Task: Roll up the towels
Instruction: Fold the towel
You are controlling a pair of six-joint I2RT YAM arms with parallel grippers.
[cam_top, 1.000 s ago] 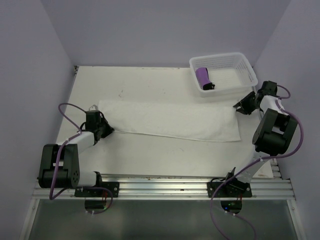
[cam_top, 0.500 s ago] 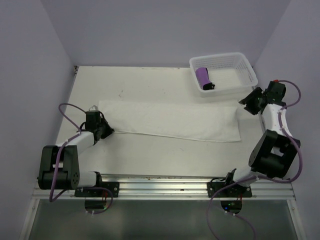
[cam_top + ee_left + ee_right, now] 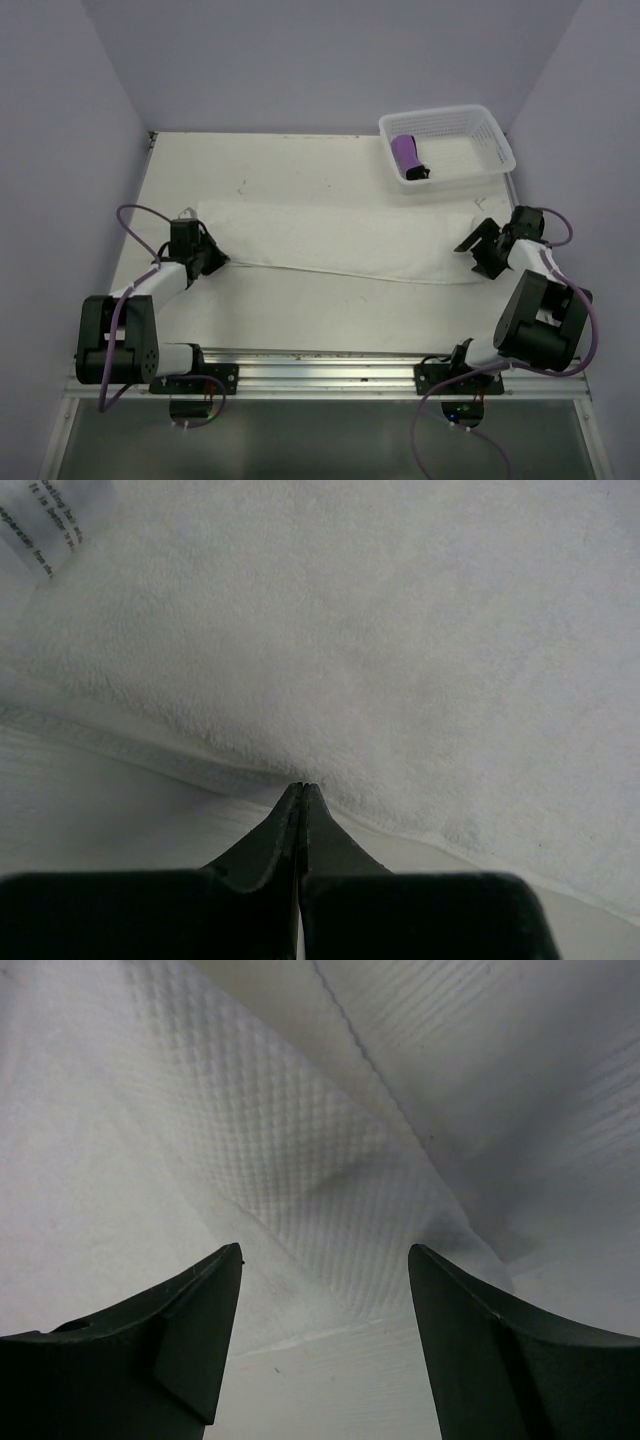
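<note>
The large white towel [image 3: 330,240] lies spread flat across the middle of the table. My left gripper [image 3: 212,260] is shut, its tips [image 3: 302,786] touching the hem at the towel's near left corner [image 3: 400,630]; no cloth shows between the jaws. My right gripper [image 3: 476,255] stands open at the towel's right end. In the right wrist view its tips [image 3: 325,1250] straddle the waffle-textured corner [image 3: 300,1160] without touching it. The small purple towel [image 3: 405,153] lies rolled up in the white basket [image 3: 500,150].
The basket sits at the back right corner, close to the right wall. A printed care label [image 3: 50,520] sticks out at the towel's left end. Lilac walls close in the table on three sides. The arms' mounting rail [image 3: 320,370] runs along the near edge.
My right arm has swung from beside the basket down to the white towel's right end, and its jaws have opened wider. The left arm and both towels have not moved.
</note>
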